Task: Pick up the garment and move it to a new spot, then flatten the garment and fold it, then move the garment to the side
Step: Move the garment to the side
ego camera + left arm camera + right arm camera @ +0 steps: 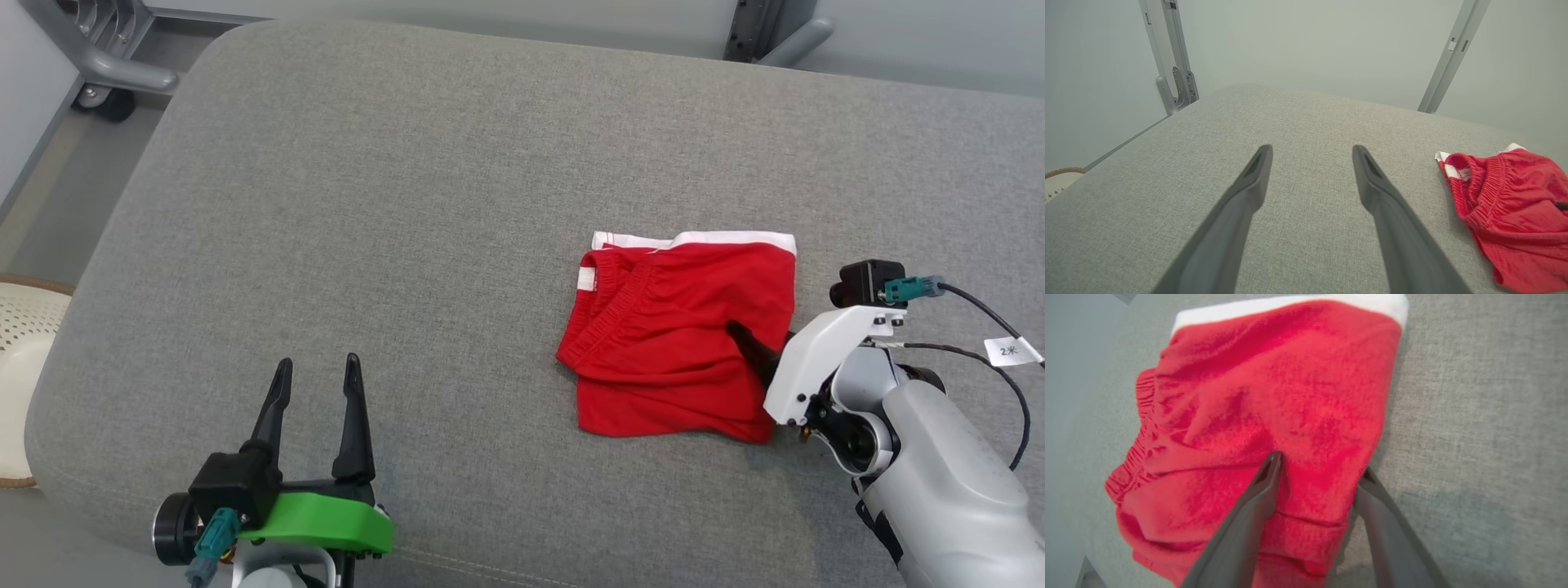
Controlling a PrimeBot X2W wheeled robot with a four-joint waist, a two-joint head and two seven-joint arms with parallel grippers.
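The garment (678, 343), red shorts with white trim and an elastic waistband, lies folded on the right part of the grey cushion (408, 204). My right gripper (755, 343) is at its right edge. In the right wrist view the jaws of the right gripper (1323, 463) stand apart, one finger (1265, 486) lying on the red cloth (1274, 388), the other at the cloth's edge, with a fold between them. My left gripper (318, 363) rests open over bare cushion at the lower left, with nothing between its fingers (1249, 192); the garment (1515, 204) lies well to its right.
Grey metal frame legs and a caster wheel (106, 102) stand beyond the cushion's far left corner. A pale perforated basket (20, 343) sits off the left edge. A black cable with a white tag (1012, 351) hangs by my right wrist.
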